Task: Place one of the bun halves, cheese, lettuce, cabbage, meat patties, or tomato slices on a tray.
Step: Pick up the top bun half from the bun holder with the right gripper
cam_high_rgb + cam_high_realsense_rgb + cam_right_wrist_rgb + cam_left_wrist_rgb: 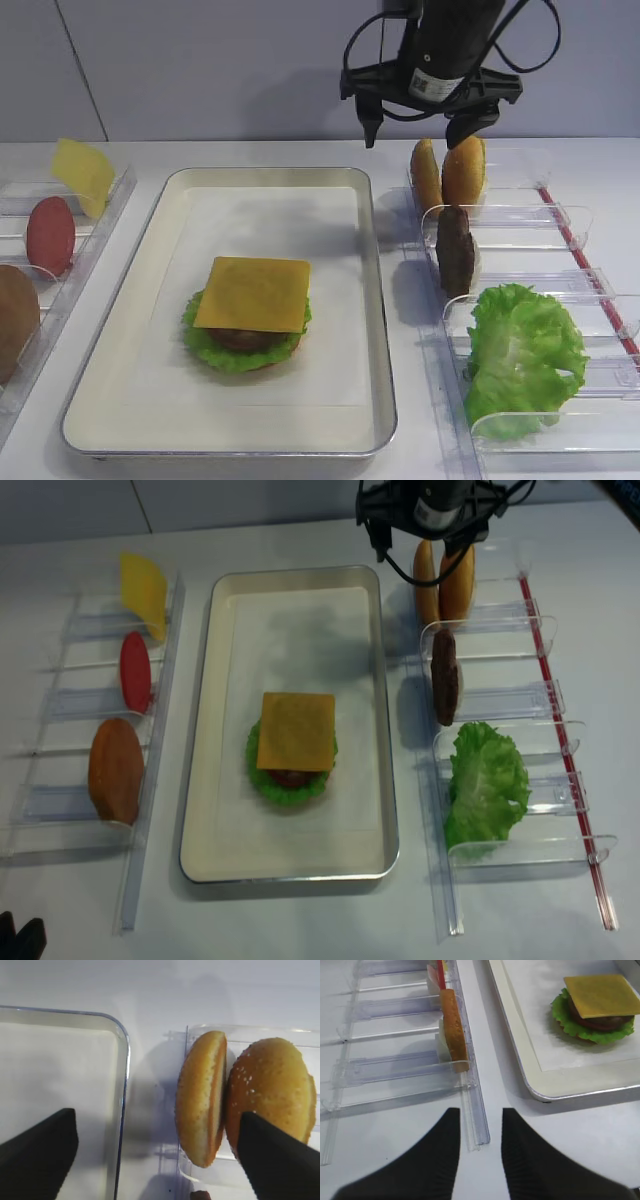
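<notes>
The cream tray [370, 300] holds a stack of lettuce [235, 350], a meat patty and a square cheese slice [255, 293] on top. Two bun halves stand on edge in the back right bin: a plain one [200, 1097] and a sesame-seeded one [272, 1090]. My right gripper [412, 135] hangs open above them. In the right wrist view one of its fingers [277, 1160] is in front of the sesame half and the other is over the tray corner. My left gripper [480, 1120] is part open and empty, low by the near left bin [475, 1125].
Right clear bins [560, 230] hold an upright meat patty [456, 250] and a big lettuce leaf [520, 355]. Left bins hold a cheese slice [83, 175], a tomato slice [50, 235] and a brown bun-like disc [15, 320]. A red strip [560, 730] runs along the right bins.
</notes>
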Controlling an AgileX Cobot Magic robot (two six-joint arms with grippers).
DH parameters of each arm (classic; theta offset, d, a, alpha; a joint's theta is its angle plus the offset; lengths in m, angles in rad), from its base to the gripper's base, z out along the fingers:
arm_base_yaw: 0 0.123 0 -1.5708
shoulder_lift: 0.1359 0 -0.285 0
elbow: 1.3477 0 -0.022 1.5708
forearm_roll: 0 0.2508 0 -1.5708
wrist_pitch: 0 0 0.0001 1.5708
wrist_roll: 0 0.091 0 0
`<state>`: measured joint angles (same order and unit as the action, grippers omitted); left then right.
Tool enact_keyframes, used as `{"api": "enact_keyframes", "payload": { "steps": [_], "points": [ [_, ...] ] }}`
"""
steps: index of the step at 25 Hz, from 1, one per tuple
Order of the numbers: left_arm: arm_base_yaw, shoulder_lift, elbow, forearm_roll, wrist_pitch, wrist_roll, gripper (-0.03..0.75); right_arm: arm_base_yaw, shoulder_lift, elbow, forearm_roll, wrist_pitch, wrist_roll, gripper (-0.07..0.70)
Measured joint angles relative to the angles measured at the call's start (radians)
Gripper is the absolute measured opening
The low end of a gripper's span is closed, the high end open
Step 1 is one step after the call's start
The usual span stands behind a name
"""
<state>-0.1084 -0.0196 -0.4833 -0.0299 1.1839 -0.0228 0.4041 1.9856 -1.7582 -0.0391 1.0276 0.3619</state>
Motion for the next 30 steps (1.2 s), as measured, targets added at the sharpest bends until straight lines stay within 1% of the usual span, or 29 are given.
{"api": "enact_keyframes", "payload": {
  "steps": [3,7,11,17,22,27,30],
  "points": [
    [0.0,0.0,0.0,0.0,0.0,0.0,0.221,0.0,0.018,0.0,-0.009,-0.011,0.002,0.625],
    [0.0,0.0,0.0,0.0,0.0,-0.001,0.221,0.0,0.036,-0.001,-0.04,-0.017,0.002,0.625],
    [0.0,0.0,0.0,0.0,0.0,-0.001,0.221,0.0,0.052,-0.001,-0.044,-0.019,0.004,0.617],
    [0.0,0.0,0.0,0.0,0.0,-0.001,0.221,0.0,0.073,-0.001,-0.041,-0.026,0.006,0.532],
    [0.0,0.0,0.0,0.0,0.0,-0.001,0.221,0.0,0.074,-0.001,-0.064,-0.035,0.006,0.504],
    [0.0,0.0,0.0,0.0,0.0,-0.001,0.222,0.0,0.084,-0.001,-0.065,-0.031,0.006,0.463],
    [0.0,0.0,0.0,0.0,0.0,-0.001,0.221,0.0,0.085,-0.001,-0.067,-0.029,0.006,0.454]
  ]
}}
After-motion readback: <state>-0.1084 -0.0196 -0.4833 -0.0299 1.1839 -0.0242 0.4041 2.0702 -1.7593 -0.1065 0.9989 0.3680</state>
